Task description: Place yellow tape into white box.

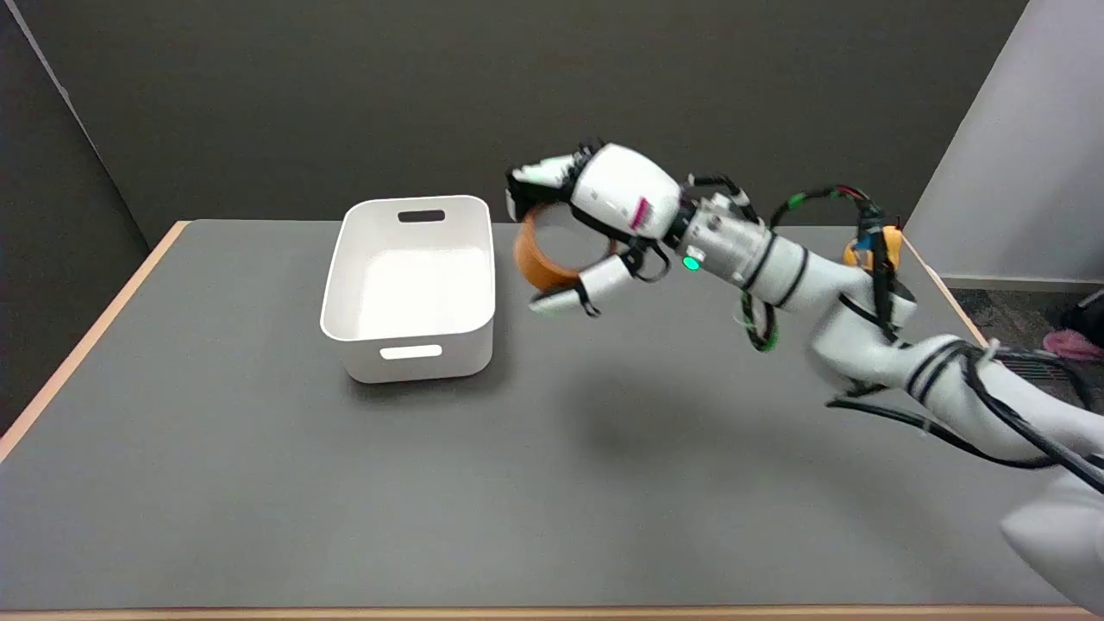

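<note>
the right hand holds the tape in the air, fingers above the roll and a thumb under it, just right of the box and apart from its rim. the roll looks orange-brown here and stands on edge, its hole facing the camera. the box sits open on the table, nothing in it. to do this well, carry the tape left until it hangs over the middle of the box, not the near wall, then lower it inside before letting go, so it cannot catch the rim and roll off.
</note>
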Action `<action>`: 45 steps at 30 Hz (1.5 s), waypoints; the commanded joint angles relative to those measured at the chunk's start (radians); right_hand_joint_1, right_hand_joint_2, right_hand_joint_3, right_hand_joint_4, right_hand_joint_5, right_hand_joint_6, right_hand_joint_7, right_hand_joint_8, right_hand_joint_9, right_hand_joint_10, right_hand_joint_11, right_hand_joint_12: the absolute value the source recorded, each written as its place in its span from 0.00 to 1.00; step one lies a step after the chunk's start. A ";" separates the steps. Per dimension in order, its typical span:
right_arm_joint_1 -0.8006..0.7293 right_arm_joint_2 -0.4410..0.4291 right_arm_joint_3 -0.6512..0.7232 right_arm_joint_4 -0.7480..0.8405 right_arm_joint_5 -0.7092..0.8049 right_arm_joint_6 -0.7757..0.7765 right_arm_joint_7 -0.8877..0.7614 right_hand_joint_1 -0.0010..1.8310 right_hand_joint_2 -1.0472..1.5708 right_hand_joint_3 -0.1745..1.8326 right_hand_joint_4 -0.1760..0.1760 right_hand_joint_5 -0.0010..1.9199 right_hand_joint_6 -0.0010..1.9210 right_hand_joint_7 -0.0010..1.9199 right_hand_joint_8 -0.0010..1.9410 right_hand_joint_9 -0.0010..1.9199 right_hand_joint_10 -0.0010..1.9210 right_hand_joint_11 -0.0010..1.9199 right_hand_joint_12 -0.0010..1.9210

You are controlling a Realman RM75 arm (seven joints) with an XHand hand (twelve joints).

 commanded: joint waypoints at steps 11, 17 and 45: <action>0.348 -0.489 -0.310 -0.401 0.293 -0.371 -0.375 0.74 0.82 0.22 0.00 0.30 0.81 0.44 0.65 0.43 0.75 0.47 0.95; 0.345 -0.566 -0.337 -0.494 0.334 -0.380 -0.395 0.74 0.82 0.22 0.01 0.30 0.81 0.44 0.65 0.43 0.75 0.47 0.95; 0.174 -0.294 -0.084 -0.253 0.523 -0.329 -0.385 0.19 0.60 0.55 0.76 0.00 0.03 0.00 0.05 0.02 0.23 0.02 0.57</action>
